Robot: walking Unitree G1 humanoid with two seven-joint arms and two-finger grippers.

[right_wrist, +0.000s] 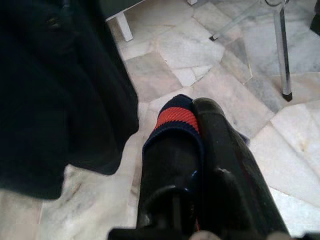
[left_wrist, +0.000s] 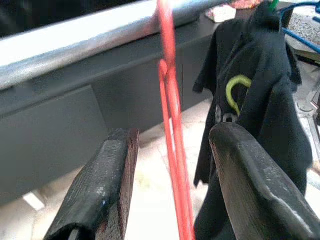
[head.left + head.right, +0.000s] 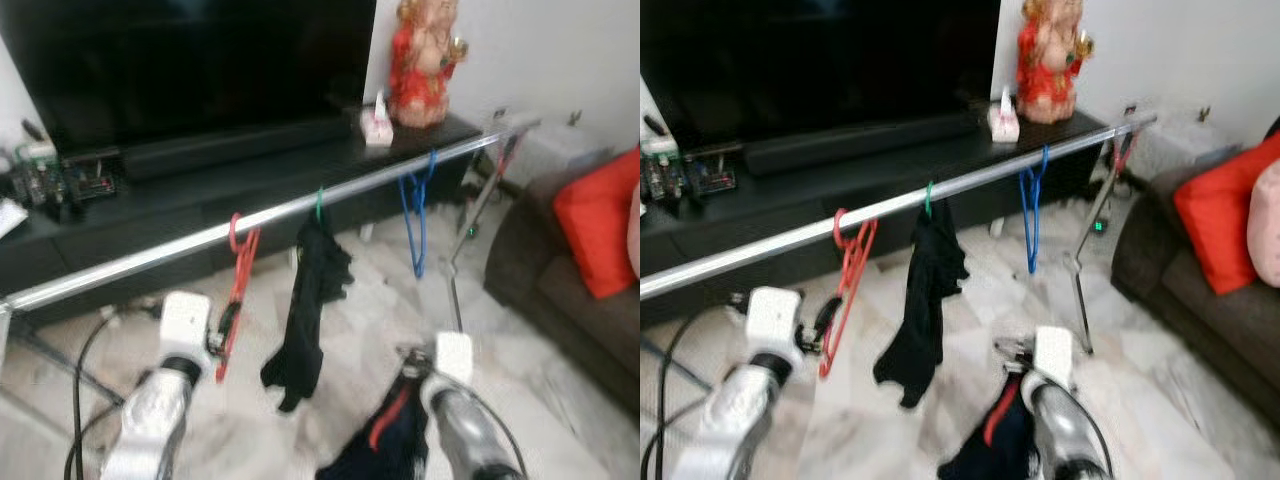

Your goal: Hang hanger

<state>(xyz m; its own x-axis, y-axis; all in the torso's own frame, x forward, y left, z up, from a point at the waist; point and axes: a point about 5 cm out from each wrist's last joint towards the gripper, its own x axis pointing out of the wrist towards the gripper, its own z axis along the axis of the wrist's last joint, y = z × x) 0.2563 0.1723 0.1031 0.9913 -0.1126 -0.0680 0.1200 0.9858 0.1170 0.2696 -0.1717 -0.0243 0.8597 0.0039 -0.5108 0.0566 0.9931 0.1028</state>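
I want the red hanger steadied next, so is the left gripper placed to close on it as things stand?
Probably yes. In the left wrist view the red hanger hangs from the rail right between the open fingers of the left gripper, with nothing between them.

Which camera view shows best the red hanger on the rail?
The left eye view: the whole red hanger hangs from the rail. The right eye view shows it likewise. The left wrist view shows its wires close.

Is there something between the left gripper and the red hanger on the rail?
Nothing visible. The red hanger hangs from the metal rail and passes right between the open fingers of the left gripper. The black garment hangs beside it, not in between.
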